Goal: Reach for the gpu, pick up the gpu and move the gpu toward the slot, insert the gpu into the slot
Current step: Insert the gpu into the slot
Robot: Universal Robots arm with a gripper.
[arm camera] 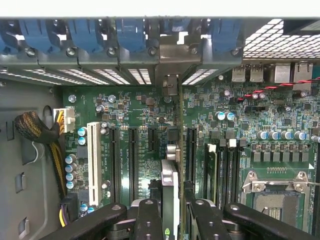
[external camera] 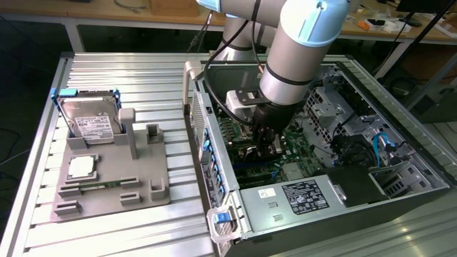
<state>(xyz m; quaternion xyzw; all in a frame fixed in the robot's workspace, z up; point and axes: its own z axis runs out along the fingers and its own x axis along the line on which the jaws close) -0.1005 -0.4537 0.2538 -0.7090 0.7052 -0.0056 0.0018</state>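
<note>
We have the tool clamped on the gpu, held edge-on and upright so its lower edge can meet a slot on the motherboard. In the exterior view the tool sits deep inside the open computer case, right of the worktop fixture with the hard drive.

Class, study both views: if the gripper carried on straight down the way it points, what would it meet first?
Probably the motherboard. The gripper, fingers shut on the gpu, points at the dark slots; the card's edge would touch first, though depth is unclear.
</note>
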